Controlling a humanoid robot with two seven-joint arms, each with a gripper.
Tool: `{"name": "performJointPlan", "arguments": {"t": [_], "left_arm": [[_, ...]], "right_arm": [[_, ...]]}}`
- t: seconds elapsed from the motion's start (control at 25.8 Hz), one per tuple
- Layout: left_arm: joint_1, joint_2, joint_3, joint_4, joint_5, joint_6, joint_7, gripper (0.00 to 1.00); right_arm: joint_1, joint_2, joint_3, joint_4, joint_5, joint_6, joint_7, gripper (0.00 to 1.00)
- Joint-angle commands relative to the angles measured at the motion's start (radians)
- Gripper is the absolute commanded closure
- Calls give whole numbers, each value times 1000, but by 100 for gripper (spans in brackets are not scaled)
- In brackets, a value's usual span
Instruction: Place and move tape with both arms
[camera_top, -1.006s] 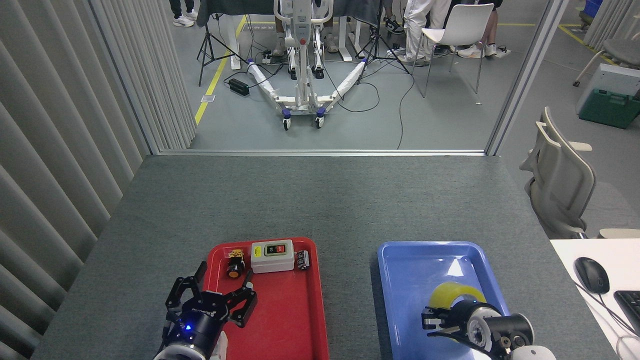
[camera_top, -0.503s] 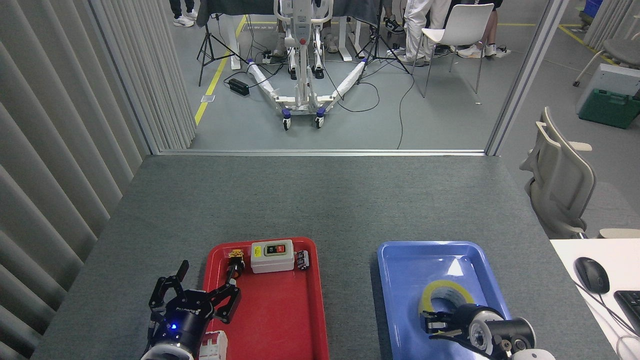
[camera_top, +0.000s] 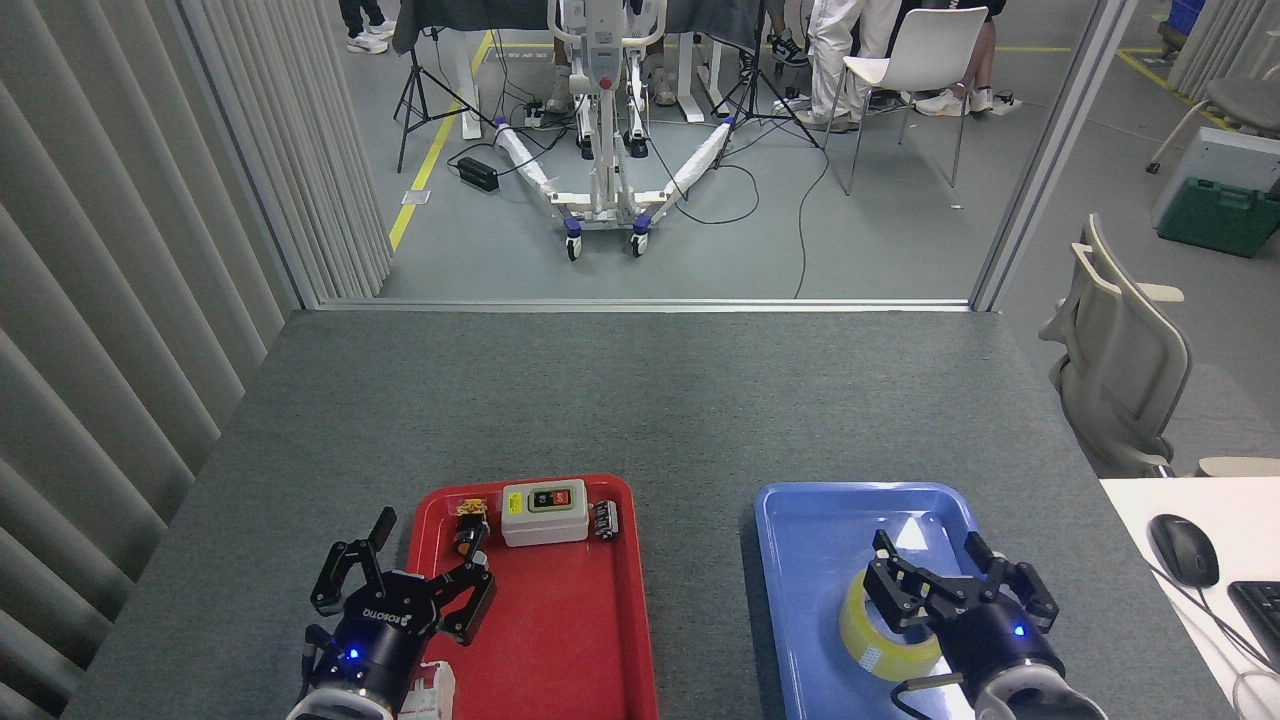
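Head view, entry: tape (camera_top: 882, 632) now lying in blue tray (camera_top: 810, 560), released; right hand (camera_top: 958, 578) rising above it, fingers spread. Left hand (camera_top: 405, 580) spread, hovering at red tray (camera_top: 590, 640) edge. Placement seemingly done; moving remaining.

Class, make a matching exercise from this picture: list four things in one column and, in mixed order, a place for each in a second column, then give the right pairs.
Things:
1. tape
2. switch box
3. computer mouse
4. left end effector

Places:
A. on the white desk at the right edge
B. at the near left edge of the red tray
C. in the blue tray
D. at the far end of the red tray

Pairs: 1-C, 2-D, 3-A, 4-B
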Motion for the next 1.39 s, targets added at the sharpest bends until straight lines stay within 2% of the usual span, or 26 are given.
{"name": "performJointPlan", "arguments": {"t": [0.0,0.15,0.46,0.74,0.81,1.01,1.35], "left_arm": [[-2,0,22,0,0,0,-32,1],[-5,6,22,11,2,-1,-50,1],[-5,17,23,16,5,-21,-50,1],[4,13,71,16,9,-26,-50,1],[4,17,72,14,49,-29,-49,0],[4,14,86,17,256,-32,-37,0],[1,26,85,49,253,-34,-37,0]], "right_arm": [[50,-3,-7,-7,25,0,-294,0],[68,1,-8,7,79,0,-331,0],[82,4,-7,30,85,-6,-326,0],[93,6,-8,31,85,-6,-326,0],[93,6,-8,31,83,-6,-326,0],[93,6,-8,33,82,-5,-326,0],[106,18,-4,35,79,-8,-323,0]]}}
